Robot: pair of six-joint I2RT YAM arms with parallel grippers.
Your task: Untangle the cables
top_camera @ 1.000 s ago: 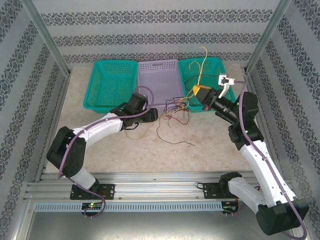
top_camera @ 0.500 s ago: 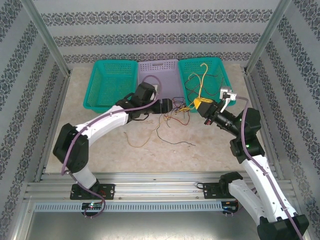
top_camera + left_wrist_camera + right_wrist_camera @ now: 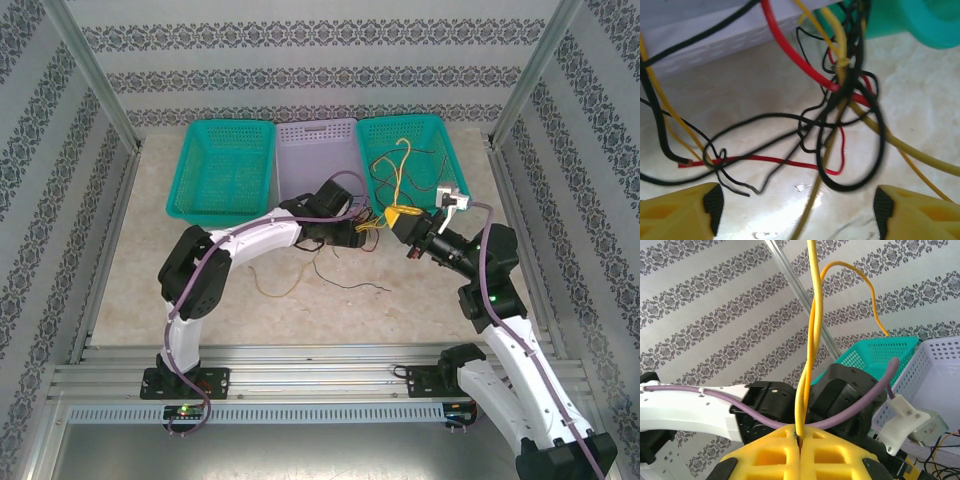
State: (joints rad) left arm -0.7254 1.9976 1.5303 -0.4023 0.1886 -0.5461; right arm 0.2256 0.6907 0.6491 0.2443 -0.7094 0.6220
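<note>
Pulling from here is where I could make things worse. My right claw (image 3: pixel 800 436) is clamped tight on a yellow cable (image 3: pixel 810 340) that rises doubled from between its fingers. The rest of the cables (image 3: pixel 840 100) sit knotted on the counter (image 3: pixel 430 295) towards its far edge, just in front of the baskets. Black loops are wrapped round the yellow and red strands, so if I draw that arm away I judge the knot will cinch rather than loosen, and the whole bunch may drag. My left claw (image 3: pixel 799 210) hangs wide open over the knot, holding nothing. Closing it on several strands at once would pin the wrong ones together. A strand could also snag on a basket rim.

Three baskets line the far edge. The right green basket (image 3: pixel 400 119) has yellow and black cable looping over it; whether they rest inside I cannot tell. I see no cable in the lilac basket (image 3: pixel 315 123) or the left green basket (image 3: pixel 230 122).
</note>
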